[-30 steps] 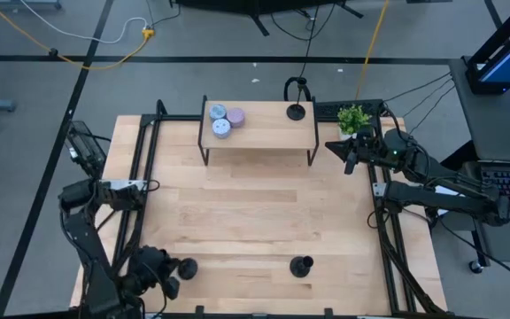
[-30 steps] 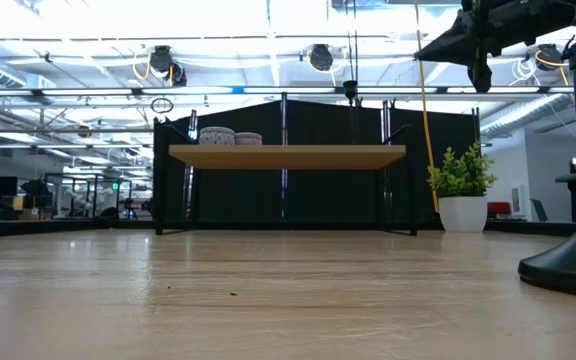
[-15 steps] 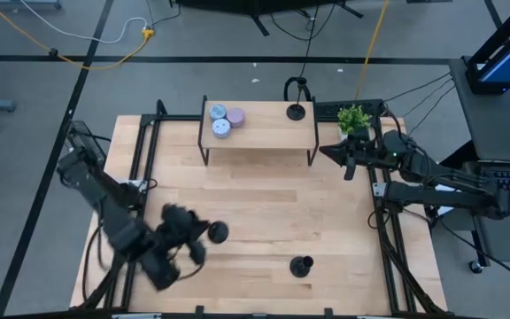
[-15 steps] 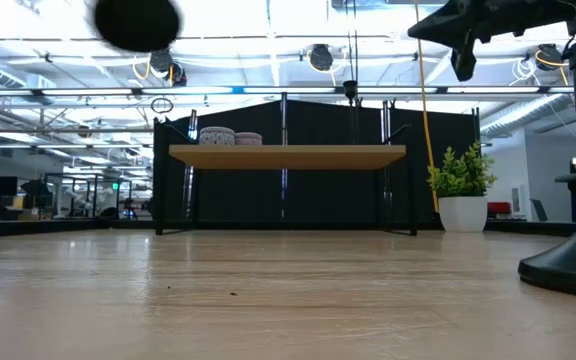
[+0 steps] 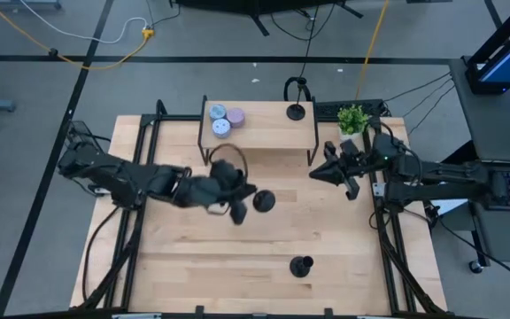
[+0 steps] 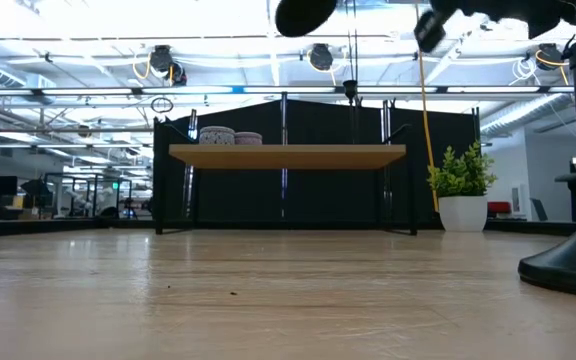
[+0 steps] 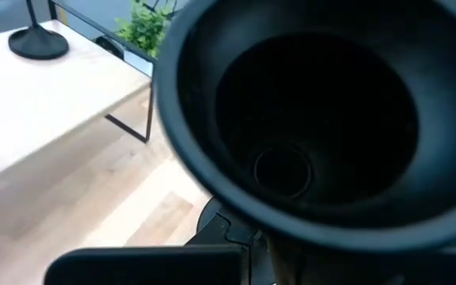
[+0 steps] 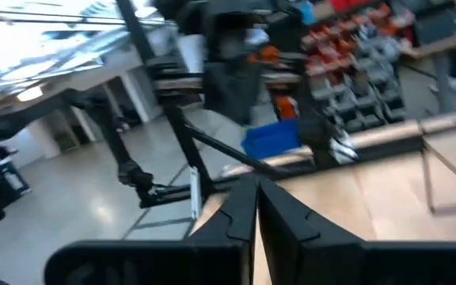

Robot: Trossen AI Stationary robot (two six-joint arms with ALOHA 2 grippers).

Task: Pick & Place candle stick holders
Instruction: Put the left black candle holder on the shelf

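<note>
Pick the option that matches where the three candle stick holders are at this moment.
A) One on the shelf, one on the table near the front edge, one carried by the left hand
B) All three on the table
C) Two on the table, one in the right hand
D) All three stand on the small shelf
A: one candle stick holder stands on the shelf, another on the table, and the left hand holds the third above the table.

The left gripper (image 5: 237, 202) is smeared in the high view, so its fingers cannot be made out there. In the left wrist view they are blocked by the underside of a candle stick holder (image 7: 307, 127), whose rim is cut off at twelve and three o'clock. In the low view that holder (image 6: 306, 14) is clipped at twelve o'clock. The right wrist view's background is blurred; a blue bin and the table edge can still be identified.
</note>
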